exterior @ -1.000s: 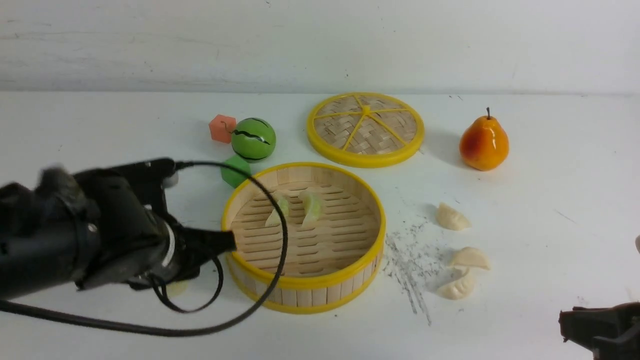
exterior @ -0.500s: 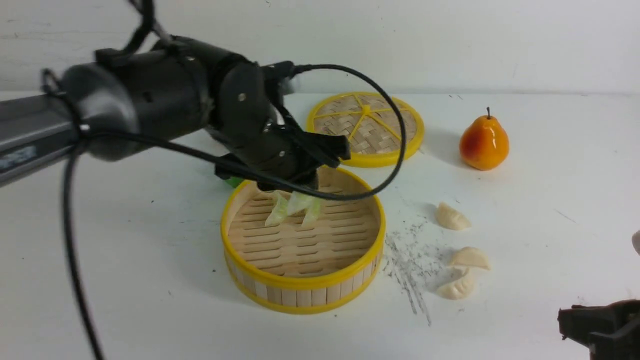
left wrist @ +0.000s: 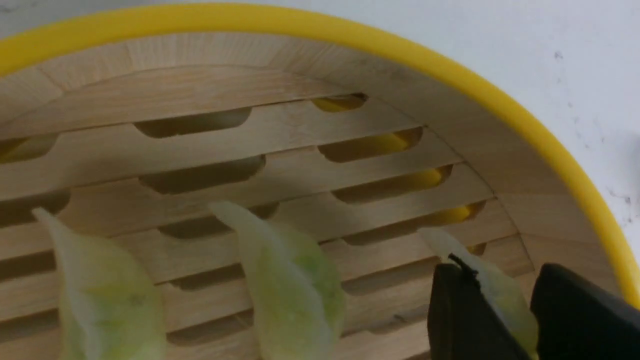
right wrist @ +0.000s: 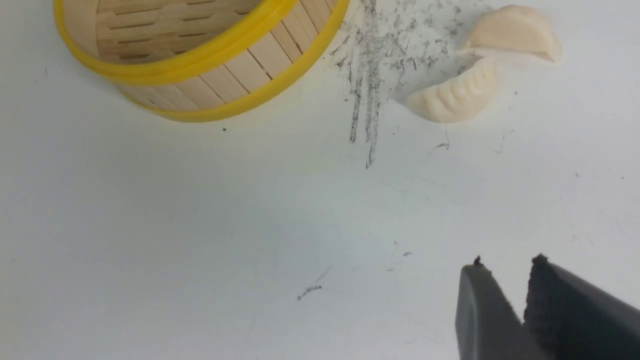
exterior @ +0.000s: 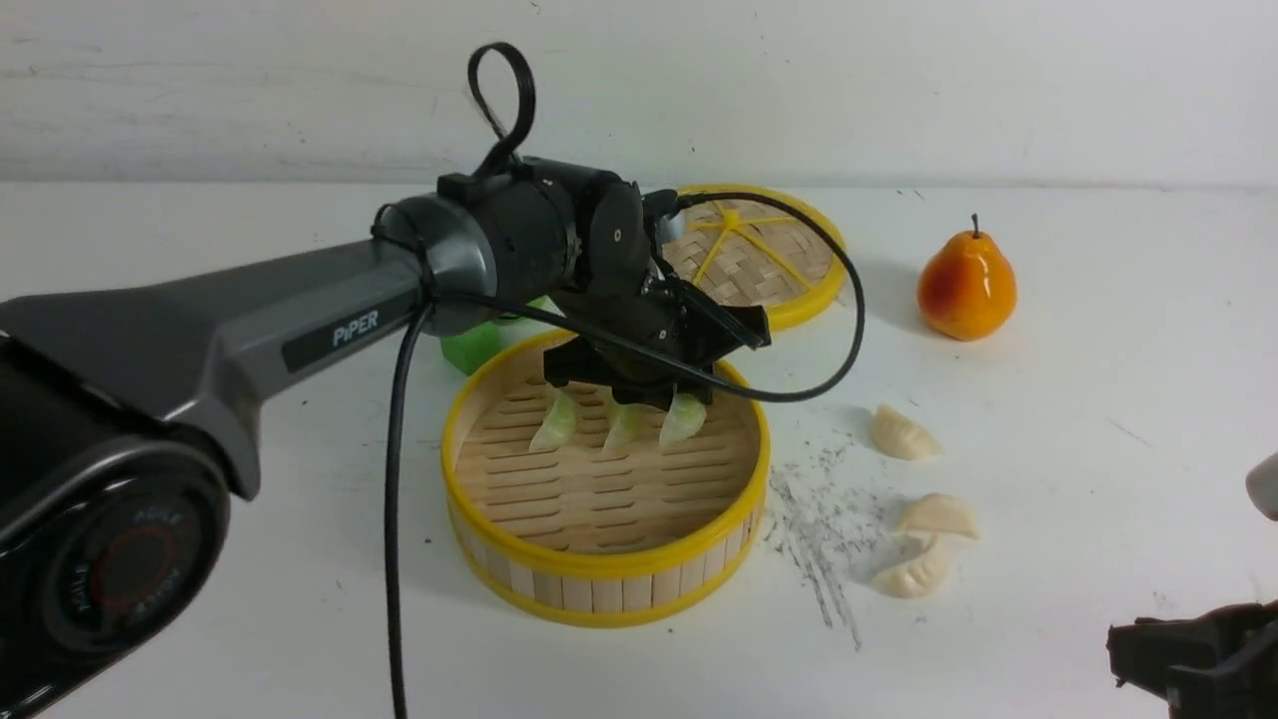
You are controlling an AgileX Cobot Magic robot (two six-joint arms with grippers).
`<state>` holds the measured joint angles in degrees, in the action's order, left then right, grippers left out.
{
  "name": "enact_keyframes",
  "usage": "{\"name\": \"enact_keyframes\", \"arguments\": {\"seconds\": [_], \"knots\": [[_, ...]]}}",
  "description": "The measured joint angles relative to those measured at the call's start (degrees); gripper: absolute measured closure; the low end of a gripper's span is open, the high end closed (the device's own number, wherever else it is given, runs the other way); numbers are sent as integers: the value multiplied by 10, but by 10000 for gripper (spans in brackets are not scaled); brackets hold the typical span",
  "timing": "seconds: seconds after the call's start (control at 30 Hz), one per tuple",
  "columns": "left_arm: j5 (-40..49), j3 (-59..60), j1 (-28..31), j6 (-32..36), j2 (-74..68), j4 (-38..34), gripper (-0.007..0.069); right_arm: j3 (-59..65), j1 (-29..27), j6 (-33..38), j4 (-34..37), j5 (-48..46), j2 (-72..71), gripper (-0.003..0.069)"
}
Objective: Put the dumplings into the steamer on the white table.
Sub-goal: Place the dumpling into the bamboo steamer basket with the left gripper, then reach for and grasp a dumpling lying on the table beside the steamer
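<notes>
The steamer stands mid-table on the white table. Two pale green dumplings stand on its slat floor. My left gripper reaches down into the steamer and is shut on a third green dumpling, just right of the other two, at the floor. The left wrist view shows this dumpling pinched between the black fingers, near the steamer's rim. Three cream-white dumplings lie on the table to the right of the steamer. My right gripper is partly open and empty, low at the front right.
The woven yellow-rimmed lid lies behind the steamer, partly behind my left arm. An orange pear stands at the back right. A green block sits at the steamer's back left. Dark grey specks mark the table beside the steamer.
My left arm has swung from the table left of the steamer, up and over it, carrying a green dumpling down beside the two inside. The right gripper has barely moved.
</notes>
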<state>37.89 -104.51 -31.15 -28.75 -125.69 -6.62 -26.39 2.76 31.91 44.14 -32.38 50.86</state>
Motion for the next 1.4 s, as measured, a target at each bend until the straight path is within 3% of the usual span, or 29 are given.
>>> {"name": "enact_keyframes", "arguments": {"seconds": [0.2, 0.43, 0.57, 0.7, 0.77, 0.8, 0.83, 0.97, 1.2, 1.4], "knots": [[-28, 0, 0, -1, -13, 6, 416, 0, 0, 0, 0, -2, 0, 511], [-20, -1, 0, -1, -3, 13, 235, 0, 0, 0, 0, -6, 0, 511], [3, 0, 0, 3, 31, 13, 195, 0, 0, 0, 0, -7, 0, 511], [37, 0, 0, 38, 128, 30, 253, 0, 0, 0, 1, -7, 0, 510], [60, 0, 0, 50, 195, 61, 346, 0, 0, 0, 2, -7, 0, 510], [61, 0, 0, 51, 201, 66, 356, 0, 0, 0, 2, -7, 0, 510], [78, 0, 0, 58, 259, 99, 447, 0, 0, 2, 2, -7, 0, 510], [137, 0, 0, 62, 373, 176, 624, 0, 0, 2, 2, -7, 0, 506], [178, 151, 0, 26, 556, 294, 639, -13, 0, 39, -2, -24, 20, 447], [146, 360, 0, -8, 704, 316, 639, -93, 0, 42, -27, -76, 102, 356]]}}
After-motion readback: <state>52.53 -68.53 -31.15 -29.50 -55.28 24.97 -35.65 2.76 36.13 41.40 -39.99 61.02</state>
